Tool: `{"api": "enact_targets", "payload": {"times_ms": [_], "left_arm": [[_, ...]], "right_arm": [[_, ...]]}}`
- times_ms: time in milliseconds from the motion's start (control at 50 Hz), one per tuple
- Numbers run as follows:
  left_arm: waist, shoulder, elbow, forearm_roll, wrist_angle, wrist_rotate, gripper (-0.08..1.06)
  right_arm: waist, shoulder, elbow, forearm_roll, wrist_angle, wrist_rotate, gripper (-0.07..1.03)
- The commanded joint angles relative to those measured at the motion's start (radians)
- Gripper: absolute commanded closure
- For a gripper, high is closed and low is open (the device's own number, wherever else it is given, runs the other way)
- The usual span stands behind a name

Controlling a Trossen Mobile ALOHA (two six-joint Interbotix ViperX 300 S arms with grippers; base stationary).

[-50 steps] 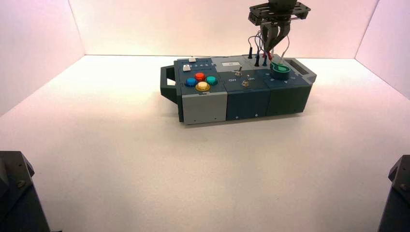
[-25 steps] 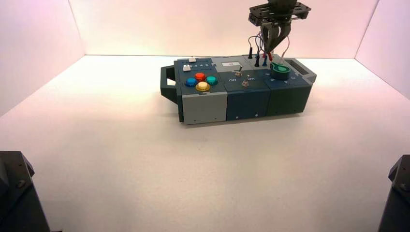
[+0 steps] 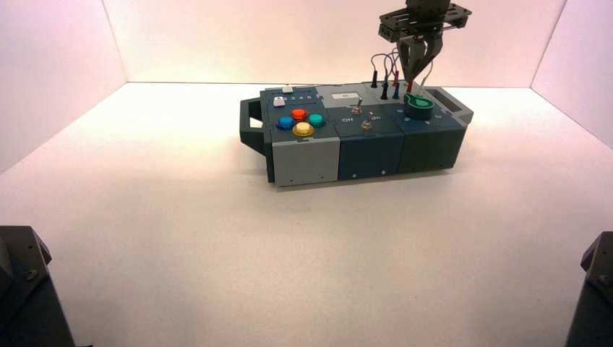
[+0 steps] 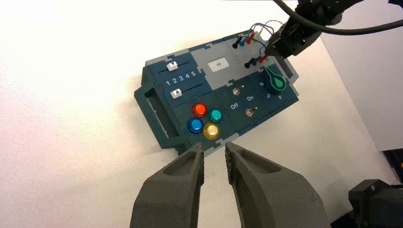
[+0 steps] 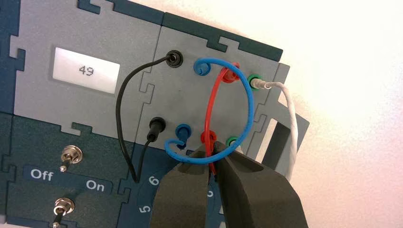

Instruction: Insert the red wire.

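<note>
The red wire (image 5: 215, 102) is a thin red lead arching from the far red socket (image 5: 230, 73) to the near red socket (image 5: 207, 137) on the grey box (image 3: 376, 144). My right gripper (image 5: 215, 148) is shut on its red plug (image 5: 210, 159), whose tip is at the near red socket; how deep it sits is hidden. In the high view the right gripper (image 3: 413, 72) hangs over the box's far right corner with the plug (image 3: 410, 87) below it. My left gripper (image 4: 215, 151) is open and empty above the table in front of the box (image 4: 157, 102).
A blue lead (image 5: 249, 104), a black lead (image 5: 119, 118) and a white lead (image 5: 291, 109) loop around the same sockets. A green knob (image 3: 418, 106) sits just in front of the plug. A display reading 49 (image 5: 86, 71) and two toggle switches (image 5: 70, 155) lie beside.
My right gripper has shifted slightly to the right with the red plug held in it. The box and the left arm have not moved.
</note>
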Motion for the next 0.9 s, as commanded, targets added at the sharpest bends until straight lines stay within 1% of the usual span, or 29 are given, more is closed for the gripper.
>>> {"api": "enact_targets", "payload": {"times_ms": [20, 280, 460, 640, 680, 780, 900], "left_arm": [[0.006, -0.006, -0.031, -0.002, -0.009, -0.003, 0.70], [0.006, -0.006, -0.031, -0.002, -0.008, -0.003, 0.70], [0.006, -0.006, -0.032, -0.002, -0.008, -0.003, 0.70], [0.006, -0.005, -0.032, -0.002, -0.008, -0.003, 0.70], [0.006, -0.005, -0.032, -0.002, -0.008, -0.002, 0.70], [0.006, -0.005, -0.031, -0.002, -0.008, -0.002, 0.70], [0.006, -0.006, -0.028, -0.002, -0.008, 0.000, 0.70]], "right_arm": [[-0.003, 0.002, -0.018, -0.006, 0.005, 0.002, 0.99], [-0.003, 0.041, -0.038, -0.020, 0.003, 0.002, 0.99], [-0.003, 0.046, -0.043, -0.026, 0.005, 0.002, 0.99], [-0.003, 0.037, -0.048, -0.029, 0.014, 0.020, 0.98], [-0.003, 0.032, -0.049, -0.029, 0.014, 0.025, 0.95], [-0.003, 0.018, -0.060, -0.029, 0.021, 0.043, 0.75], [0.000, -0.005, -0.063, -0.029, 0.031, 0.046, 0.73]]}}
